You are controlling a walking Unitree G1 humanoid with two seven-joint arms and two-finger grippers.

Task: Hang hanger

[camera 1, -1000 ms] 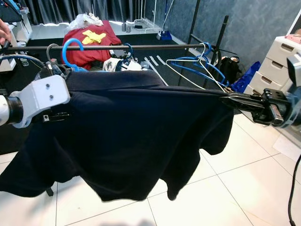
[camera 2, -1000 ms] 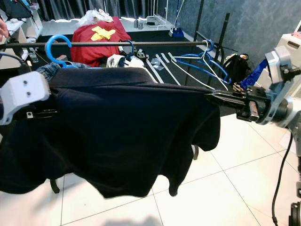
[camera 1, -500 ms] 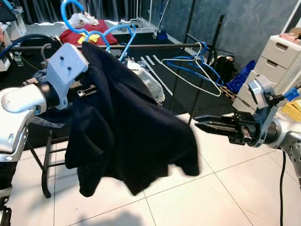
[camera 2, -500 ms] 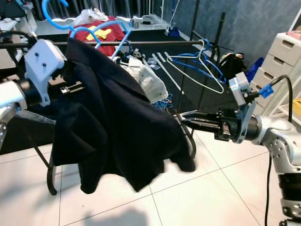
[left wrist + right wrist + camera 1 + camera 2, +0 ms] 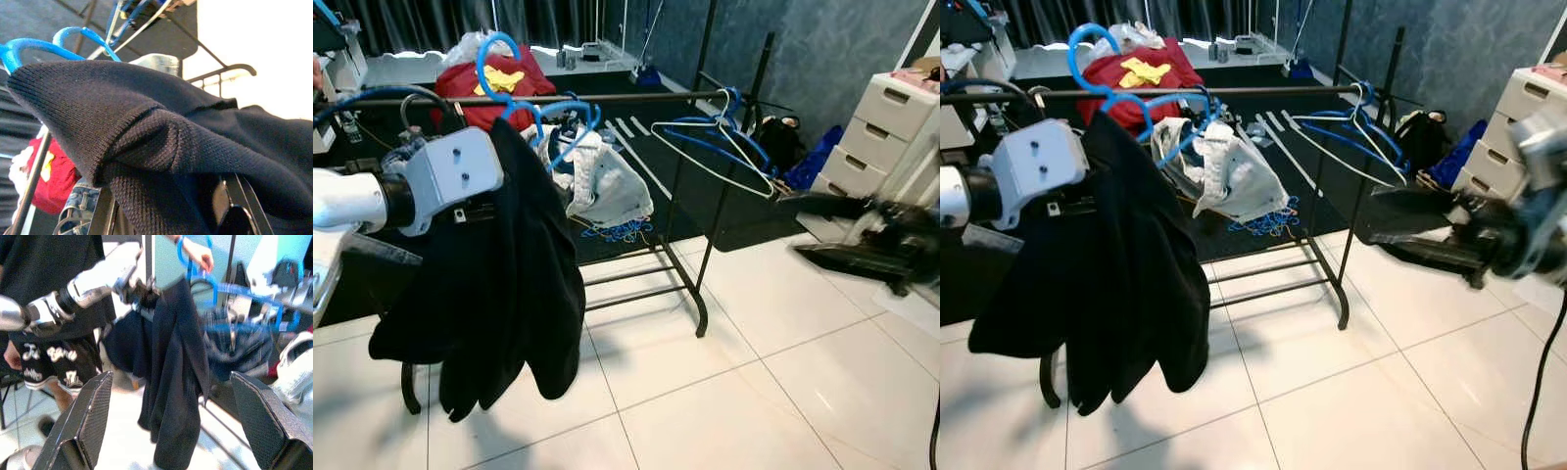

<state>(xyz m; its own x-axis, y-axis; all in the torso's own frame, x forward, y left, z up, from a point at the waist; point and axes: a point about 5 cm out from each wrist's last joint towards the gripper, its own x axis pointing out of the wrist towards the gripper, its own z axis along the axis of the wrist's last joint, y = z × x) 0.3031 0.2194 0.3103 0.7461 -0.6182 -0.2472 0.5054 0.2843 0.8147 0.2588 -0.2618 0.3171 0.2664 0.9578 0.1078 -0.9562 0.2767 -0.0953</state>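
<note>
A black sweater hangs limp on a blue hanger whose hook rises above the black rail. My left gripper is buried in the sweater's shoulder and shut on the hanger, holding it just in front of the rail. In the left wrist view the knit covers the fingers. My right gripper is blurred at the right, open and holding nothing, well apart from the sweater. Its wrist view shows the sweater and a person's hand by the hook.
Empty blue and white hangers hang at the rail's right end. Pale jeans drape from the rack's middle. The rack's foot reaches onto the tiled floor. White drawers stand at the right. A person stands behind my left arm.
My right gripper let go of the sweater and stayed about where it was at the right. The sweater, first stretched between both grippers, now hangs straight down from the left one, which went up.
</note>
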